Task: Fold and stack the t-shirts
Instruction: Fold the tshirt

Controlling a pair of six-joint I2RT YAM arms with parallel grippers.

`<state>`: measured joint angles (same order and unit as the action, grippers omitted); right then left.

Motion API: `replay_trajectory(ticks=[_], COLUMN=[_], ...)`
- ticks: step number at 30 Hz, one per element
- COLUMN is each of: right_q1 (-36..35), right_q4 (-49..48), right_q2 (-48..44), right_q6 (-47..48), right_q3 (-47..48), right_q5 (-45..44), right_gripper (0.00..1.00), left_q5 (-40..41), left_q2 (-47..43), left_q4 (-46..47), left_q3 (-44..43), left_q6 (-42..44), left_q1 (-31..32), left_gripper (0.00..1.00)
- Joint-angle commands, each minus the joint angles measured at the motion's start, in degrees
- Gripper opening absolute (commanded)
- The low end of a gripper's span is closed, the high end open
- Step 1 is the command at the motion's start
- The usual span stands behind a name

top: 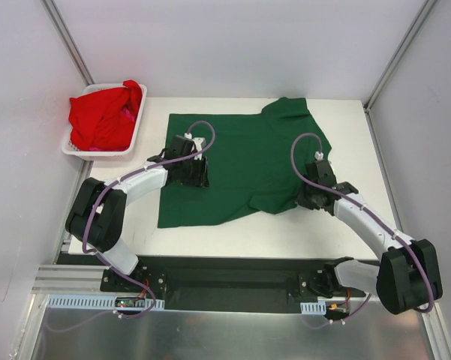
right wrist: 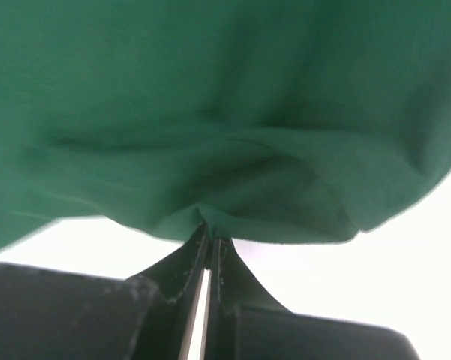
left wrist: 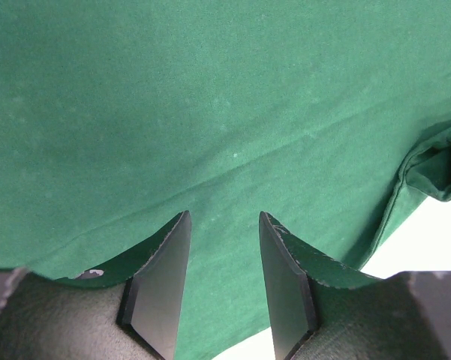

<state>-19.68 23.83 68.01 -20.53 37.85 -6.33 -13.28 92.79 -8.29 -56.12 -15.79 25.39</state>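
Observation:
A dark green t-shirt lies spread on the white table, its lower right part folded up. My left gripper rests over the shirt's left side. In the left wrist view its fingers stand apart, so the gripper is open, with flat green cloth beneath it. My right gripper is at the shirt's lower right edge. The right wrist view shows it shut on a pinched fold of the green cloth. Red t-shirts are bunched in a basket at the back left.
The white slotted basket sits off the table's back left corner. White enclosure walls stand on the left, right and back. Bare table runs along the near edge below the shirt, with the arm bases on a black rail.

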Motion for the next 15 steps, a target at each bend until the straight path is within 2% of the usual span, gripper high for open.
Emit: replay_trajectory(ticks=[1,5,15], right_q1=[0.08,0.17,0.17], right_q4=[2.44,2.36,-3.00], right_q2=[-1.30,1.42,16.09], right_q6=[2.95,4.36,8.32], right_q3=[9.33,13.21,18.57], right_q5=[2.19,2.02,2.55], right_gripper=[0.01,0.01,0.01], left_q5=[-1.14,-1.05,-0.87], left_q2=[-0.51,-0.60,-0.68], left_q4=[0.47,0.47,0.47], left_q3=[-1.63,-1.71,-1.71], left_q6=[0.85,0.85,1.38], left_q1=[-0.51,-0.43,-0.51], left_gripper=[0.41,0.41,0.41])
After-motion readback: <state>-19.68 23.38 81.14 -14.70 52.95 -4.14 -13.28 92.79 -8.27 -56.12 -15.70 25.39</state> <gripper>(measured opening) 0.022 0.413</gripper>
